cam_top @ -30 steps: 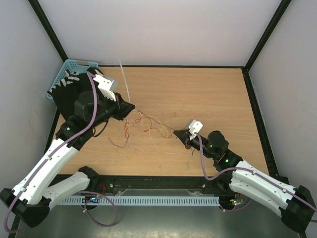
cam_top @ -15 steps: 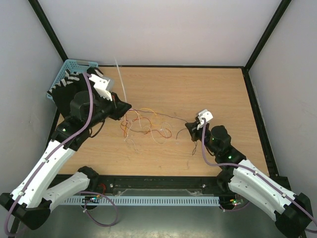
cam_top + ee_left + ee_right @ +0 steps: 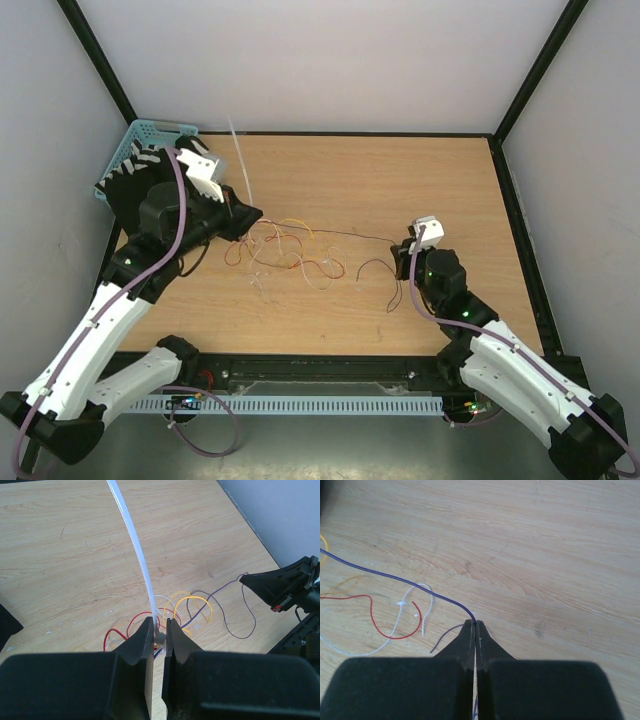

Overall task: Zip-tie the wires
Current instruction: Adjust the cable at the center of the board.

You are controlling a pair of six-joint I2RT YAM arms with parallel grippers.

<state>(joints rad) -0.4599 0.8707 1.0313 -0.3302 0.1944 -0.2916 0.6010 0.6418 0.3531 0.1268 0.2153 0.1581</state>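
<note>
The wires point(image 3: 290, 255) lie in a loose red, orange-yellow, white and dark tangle on the wooden table, left of centre. My left gripper point(image 3: 243, 215) is at the tangle's left end, shut on the head of a translucent white zip tie point(image 3: 135, 545) whose strap rises up and away; wire strands point(image 3: 192, 602) pass by the head. My right gripper point(image 3: 406, 246) is to the right of the tangle, shut on one dark purple wire point(image 3: 395, 575). That strand runs nearly straight across to the left gripper. In the right wrist view a red wire point(image 3: 380, 625) and a white wire lie loose.
A blue basket point(image 3: 140, 140) stands at the back left corner, behind the left arm. Black frame posts point(image 3: 530, 75) and white walls enclose the table. The dark wire's free end curls on the wood point(image 3: 375, 268) by the right gripper.
The right gripper has moved right and farther back, drawing the dark wire out of the tangle. The left gripper shifted slightly left with the zip tie, and the tangle spread out.
</note>
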